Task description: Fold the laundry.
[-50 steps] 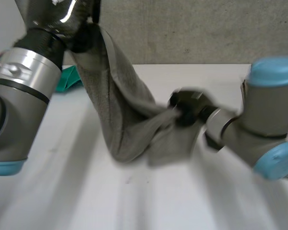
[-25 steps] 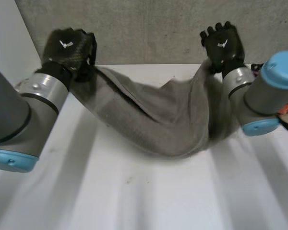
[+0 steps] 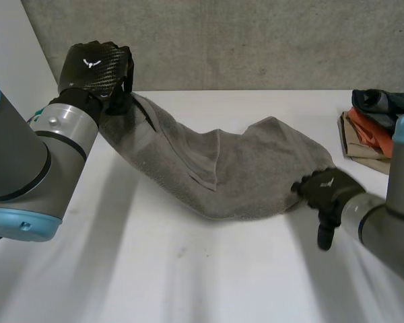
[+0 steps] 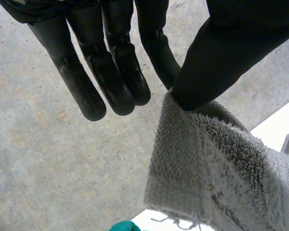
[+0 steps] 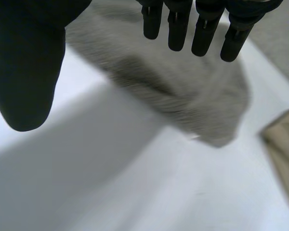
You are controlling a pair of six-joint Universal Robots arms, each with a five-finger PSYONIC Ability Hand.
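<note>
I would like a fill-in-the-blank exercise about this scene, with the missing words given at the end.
1. The left hand holds up one end of the grey ____.
2. Its other end lies on the white ____.
3. The right hand is ____ and holds nothing.
Missing words: towel; table; open.

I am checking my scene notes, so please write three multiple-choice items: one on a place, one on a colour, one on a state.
1. Where is the clothes pile? A) at the table's right edge B) on the floor C) in a basket
2. What colour is the towel? A) red B) grey C) yellow
3. How is the right hand? A) shut on the towel B) shut, empty C) open
Key: 1 A, it lies by the right edge; 2 B, its weave is grey; 3 C, its fingers are straight.
</note>
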